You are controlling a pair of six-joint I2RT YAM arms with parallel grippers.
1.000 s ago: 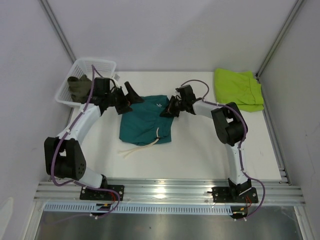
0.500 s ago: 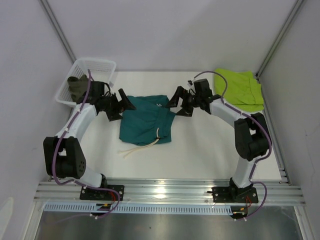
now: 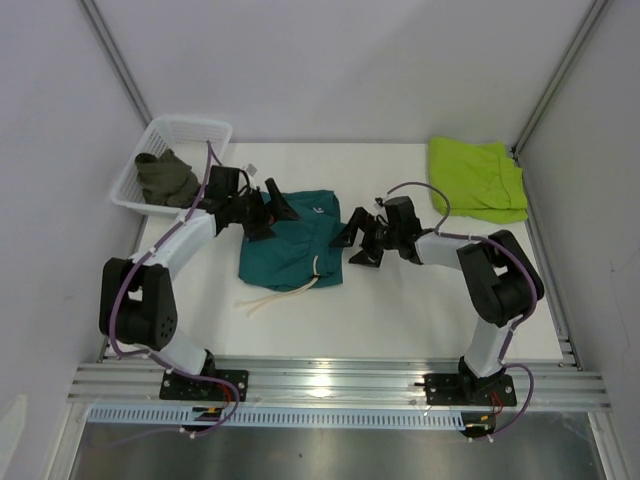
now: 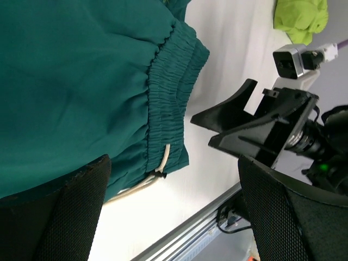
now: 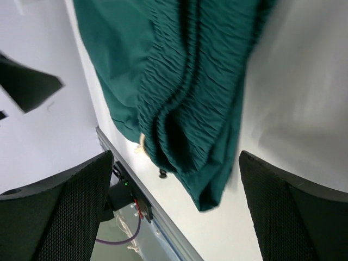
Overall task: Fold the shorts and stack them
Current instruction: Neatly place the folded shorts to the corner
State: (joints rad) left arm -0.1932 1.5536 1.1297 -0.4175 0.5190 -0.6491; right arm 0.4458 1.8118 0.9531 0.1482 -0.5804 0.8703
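The teal shorts (image 3: 293, 248) lie folded mid-table, their cream drawstring (image 3: 278, 296) trailing off the near edge. My left gripper (image 3: 271, 212) hovers open over their far left corner; in the left wrist view the teal shorts (image 4: 81, 81) spread below the open left gripper (image 4: 174, 217). My right gripper (image 3: 356, 241) is open just off their right edge, facing the gathered waistband (image 5: 190, 81), with nothing between the fingers of the right gripper (image 5: 174, 217). The lime-green shorts (image 3: 478, 178) lie at the far right. The dark olive shorts (image 3: 165, 176) sit bunched in the basket.
A white mesh basket (image 3: 192, 126) stands at the far left corner. Metal frame posts rise at both back corners, and a rail (image 3: 330, 380) runs along the table's near edge. The two grippers face each other across the teal shorts.
The right gripper opened, let go of the teal shorts' far right corner, and dropped back beside their right edge. The left gripper shifted right over the far left corner.
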